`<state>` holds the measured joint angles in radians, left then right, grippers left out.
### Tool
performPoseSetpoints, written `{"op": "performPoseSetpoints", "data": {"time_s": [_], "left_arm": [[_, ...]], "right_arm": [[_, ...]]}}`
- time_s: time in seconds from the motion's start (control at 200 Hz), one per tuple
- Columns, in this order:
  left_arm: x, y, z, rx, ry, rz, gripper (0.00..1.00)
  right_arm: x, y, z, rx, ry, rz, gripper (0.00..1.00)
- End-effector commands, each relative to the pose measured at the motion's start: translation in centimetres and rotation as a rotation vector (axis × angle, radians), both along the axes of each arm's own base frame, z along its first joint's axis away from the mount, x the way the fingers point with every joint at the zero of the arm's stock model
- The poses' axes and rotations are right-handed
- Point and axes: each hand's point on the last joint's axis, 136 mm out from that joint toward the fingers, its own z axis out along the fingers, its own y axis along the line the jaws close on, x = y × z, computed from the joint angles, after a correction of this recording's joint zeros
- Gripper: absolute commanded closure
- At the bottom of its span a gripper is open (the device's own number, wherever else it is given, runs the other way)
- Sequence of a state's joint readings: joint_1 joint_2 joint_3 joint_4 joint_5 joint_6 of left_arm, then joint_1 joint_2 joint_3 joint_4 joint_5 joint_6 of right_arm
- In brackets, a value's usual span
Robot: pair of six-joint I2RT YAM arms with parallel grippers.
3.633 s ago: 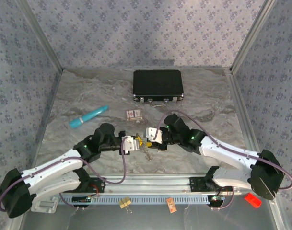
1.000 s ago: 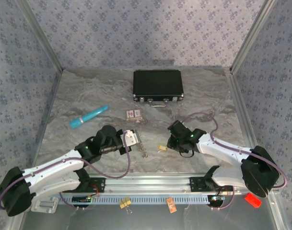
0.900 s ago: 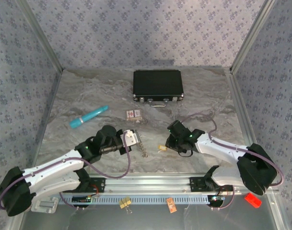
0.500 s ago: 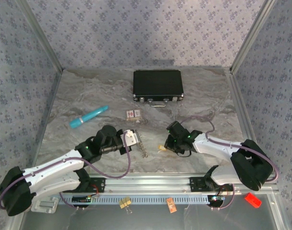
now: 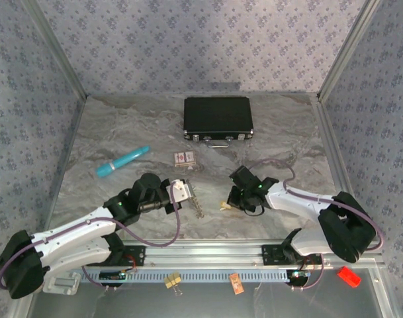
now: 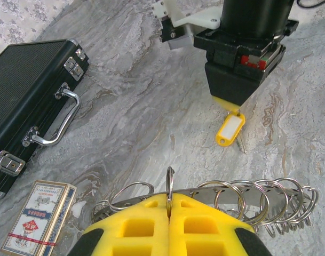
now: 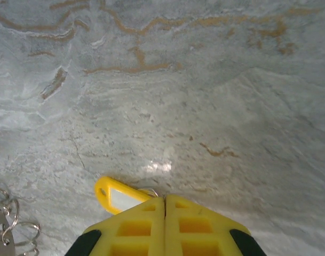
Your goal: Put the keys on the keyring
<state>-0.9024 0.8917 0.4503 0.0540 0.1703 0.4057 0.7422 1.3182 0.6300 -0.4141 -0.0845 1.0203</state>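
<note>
In the left wrist view my left gripper (image 6: 169, 196) is shut on a thin silvery keyring (image 6: 169, 178), which stands upright between the yellow fingers. Behind it a metal strip (image 6: 247, 191) carries several more rings. A key (image 6: 241, 144) with a yellow tag (image 6: 229, 130) lies flat on the marble. My right gripper (image 6: 226, 102) points straight down on the tag's end. From the right wrist its fingers (image 7: 164, 198) are shut, the tag (image 7: 115, 195) sticks out to the left, and the tag's small ring sits at the seam. From above, the two grippers (image 5: 181, 193) (image 5: 231, 203) are a short way apart.
A black case (image 5: 218, 118) lies at the back, with a red-and-white card box (image 5: 184, 158) and a teal tube (image 5: 123, 161) nearer. The loose ring bunch (image 5: 198, 207) hangs down to the table between the arms. Small items lie beyond the front rail (image 5: 208, 252).
The right gripper came down onto the yellow tag and closed from half open to shut. The left arm and its keyring have stayed still over the last second.
</note>
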Motion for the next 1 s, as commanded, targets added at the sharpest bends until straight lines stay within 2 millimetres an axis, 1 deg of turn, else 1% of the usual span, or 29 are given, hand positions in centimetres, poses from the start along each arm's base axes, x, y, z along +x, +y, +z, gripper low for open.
{"op": "performPoseSetpoints", "data": {"time_s": [0.0, 0.02, 0.095, 0.145, 0.195, 0.23, 0.255, 0.31, 0.36, 0.475, 0.53, 0.615, 0.795, 0.85, 0.954, 0.994], "left_arm": [[0.2, 0.0, 1.4, -0.024, 0.005, 0.011, 1.00], [0.2, 0.0, 1.4, -0.023, 0.007, 0.016, 1.00], [0.2, 0.2, 1.5, -0.024, 0.010, 0.024, 1.00], [0.2, 0.3, 1.5, -0.023, 0.012, 0.029, 1.00], [0.1, 0.4, 1.6, -0.023, 0.013, 0.032, 1.00], [0.1, 0.5, 1.5, -0.020, 0.014, 0.034, 1.00], [0.1, 0.6, 1.4, -0.017, 0.016, 0.037, 1.00], [0.2, 0.6, 1.3, -0.015, 0.016, 0.043, 1.00], [0.3, 0.7, 1.2, -0.014, 0.018, 0.047, 1.00], [0.4, 0.7, 1.1, -0.011, 0.015, 0.054, 1.00], [0.5, 0.8, 1.0, -0.007, 0.010, 0.055, 1.00], [0.5, 0.7, 0.8, -0.002, 0.013, 0.056, 1.00], [0.6, 0.6, 0.5, 0.002, 0.022, 0.055, 1.00], [0.7, 0.6, 0.4, 0.004, 0.025, 0.056, 1.00], [0.7, 0.7, 0.5, 0.005, 0.024, 0.058, 1.00], [0.6, 0.7, 0.4, 0.005, 0.024, 0.059, 1.00]], "right_arm": [[-1.2, -1.1, 2.5, -0.101, 0.027, 0.138, 1.00], [-1.8, -1.5, 2.8, -0.125, 0.056, 0.169, 1.00], [-3.7, -1.6, 4.2, -0.168, 0.143, 0.296, 1.00], [-5.4, -1.5, 4.7, -0.181, 0.217, 0.380, 1.00], [-7.2, -1.5, 4.8, -0.195, 0.297, 0.457, 1.00], [-7.9, -1.5, 4.7, -0.221, 0.335, 0.486, 1.00], [-8.3, -1.5, 4.5, -0.234, 0.354, 0.513, 1.00], [-8.5, -1.5, 4.1, -0.251, 0.380, 0.572, 1.00], [-7.4, -1.2, 3.7, -0.266, 0.367, 0.556, 1.00], [-3.1, 0.2, 3.1, -0.264, 0.269, 0.530, 1.00], [-1.5, 0.8, 2.7, -0.255, 0.239, 0.517, 1.00], [0.7, 1.8, 1.5, -0.252, 0.201, 0.525, 1.00], [3.0, 3.2, -0.3, -0.248, 0.188, 0.532, 1.00], [3.4, 3.5, -0.7, -0.244, 0.188, 0.534, 1.00], [3.6, 3.6, -1.3, -0.242, 0.193, 0.538, 1.00], [3.7, 3.6, -1.2, -0.239, 0.187, 0.536, 0.94]]}}
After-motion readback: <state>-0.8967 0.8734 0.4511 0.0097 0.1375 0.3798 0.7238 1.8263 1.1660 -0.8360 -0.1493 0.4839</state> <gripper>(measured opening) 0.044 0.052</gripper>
